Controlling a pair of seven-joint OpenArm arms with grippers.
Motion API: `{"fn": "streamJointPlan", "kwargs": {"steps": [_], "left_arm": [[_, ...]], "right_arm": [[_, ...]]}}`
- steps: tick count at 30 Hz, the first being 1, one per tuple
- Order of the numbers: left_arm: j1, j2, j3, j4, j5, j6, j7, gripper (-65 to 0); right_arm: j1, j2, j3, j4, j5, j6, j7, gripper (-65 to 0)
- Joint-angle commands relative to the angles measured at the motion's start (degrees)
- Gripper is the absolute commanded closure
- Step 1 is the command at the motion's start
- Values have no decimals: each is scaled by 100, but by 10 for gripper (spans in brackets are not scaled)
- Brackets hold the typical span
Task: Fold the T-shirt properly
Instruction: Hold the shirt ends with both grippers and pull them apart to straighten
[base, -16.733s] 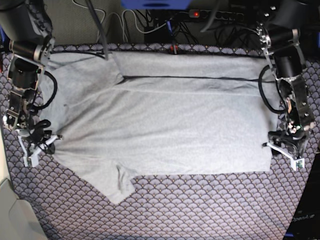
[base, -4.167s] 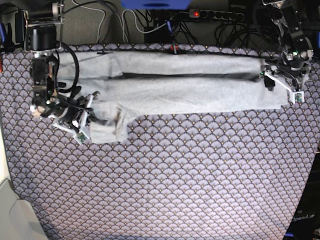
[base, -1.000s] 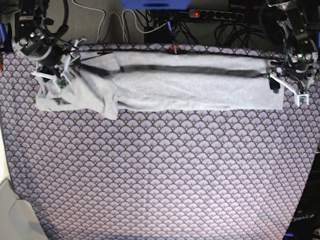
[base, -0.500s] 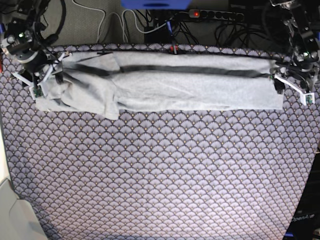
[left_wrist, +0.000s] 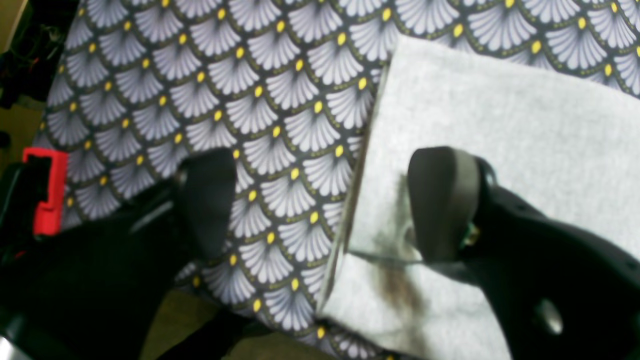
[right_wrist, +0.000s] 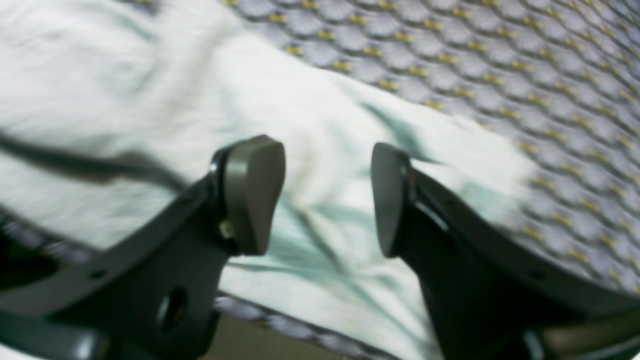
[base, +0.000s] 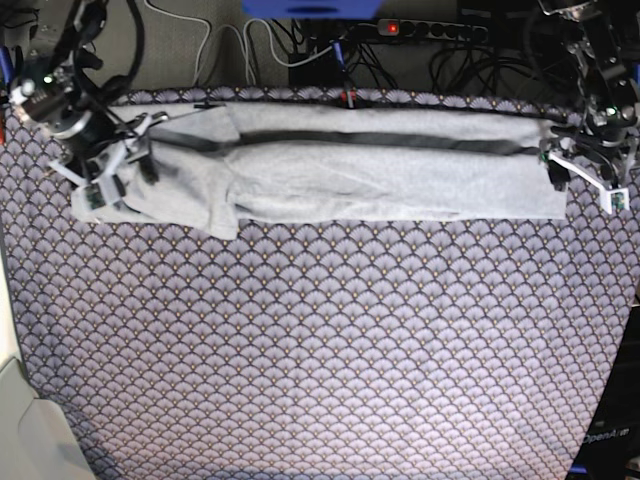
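The grey T-shirt (base: 380, 175) lies folded lengthwise into a long band across the far part of the table, with a crumpled sleeve end at the left; no lettering shows. My right gripper (base: 105, 172) hovers open over that crumpled left end. In the right wrist view the gripper (right_wrist: 322, 195) has wrinkled grey cloth (right_wrist: 310, 120) under its spread fingers. My left gripper (base: 585, 178) is at the band's right end. In the left wrist view the gripper (left_wrist: 325, 205) is open and straddles the shirt's (left_wrist: 500, 125) edge, with one finger over cloth and one over tablecloth.
The purple scallop-patterned tablecloth (base: 330, 340) covers the table. A power strip (base: 420, 30) and cables lie behind the far edge. A red clamp (left_wrist: 45, 190) sits at the table's edge beside my left gripper. A pale surface (base: 20, 430) shows at the near left corner.
My right gripper has shifted slightly right and nearer, over the shirt's left end. The left gripper has stayed at the right end. The shirt has not visibly moved.
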Motion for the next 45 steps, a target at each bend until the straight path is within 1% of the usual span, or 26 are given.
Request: {"fn": "streamJointPlan", "kwargs": {"steps": [1, 3, 5, 7, 10, 13, 16, 18, 21, 23, 25, 27, 30, 41, 45], "left_arm": [[-37, -77, -28, 71, -15, 19, -108, -529], [-37, -77, -28, 71, -15, 19, -108, -529], [-37, -77, -28, 71, -15, 19, -108, -529], [-37, -77, -28, 80, -15, 19, -108, -529], [-37, -77, -36, 71, -15, 19, -108, -529], [-37, -68, -36, 71, -15, 19, -108, -529], [-37, -68, -36, 71, -15, 19, -108, -529], [-55, -68, -36, 71, -15, 19, -108, -529], [-204, -41, -28, 45, -15, 19, -108, -529], [-248, 55, -28, -52, -15, 19, -108, -529], [-345, 99, -28, -149, -15, 19, -108, -529], [-450, 126, -19, -245, -23, 19, -108, -529], [-556, 257, -19, -307, 3, 19, -99, -529], [-468, 266, -19, -509, -15, 19, -91, -529], [-389, 266, -19, -500, -23, 19, 340, -529]], "right_arm": [[100, 64, -66, 96, 80, -5, 21, -324], [232, 64, -321, 43, 71, -5, -146, -324], [285, 64, -409, -80, 71, -5, -261, -323], [408, 47, -391, -255, 71, -5, -287, -306], [470, 73, -382, -669, 71, -5, -252, -247], [470, 196, -198, -994, 63, -5, -243, -174], [470, 222, 101, -1073, 63, -5, -243, -115], [470, 231, 391, -1073, 63, -5, -243, -91], [478, 231, 699, -1073, 63, -5, -243, -85], [514, 240, 813, -1073, 63, -5, -243, -85], [558, 310, 831, -1073, 63, -5, -243, -85], [566, 310, 831, -1073, 63, -5, -243, -85], [575, 310, 840, -1073, 63, -5, -252, -87], [584, 310, 822, -1073, 63, -5, -278, -87], [584, 310, 822, -1073, 63, -5, -278, -87]]}}
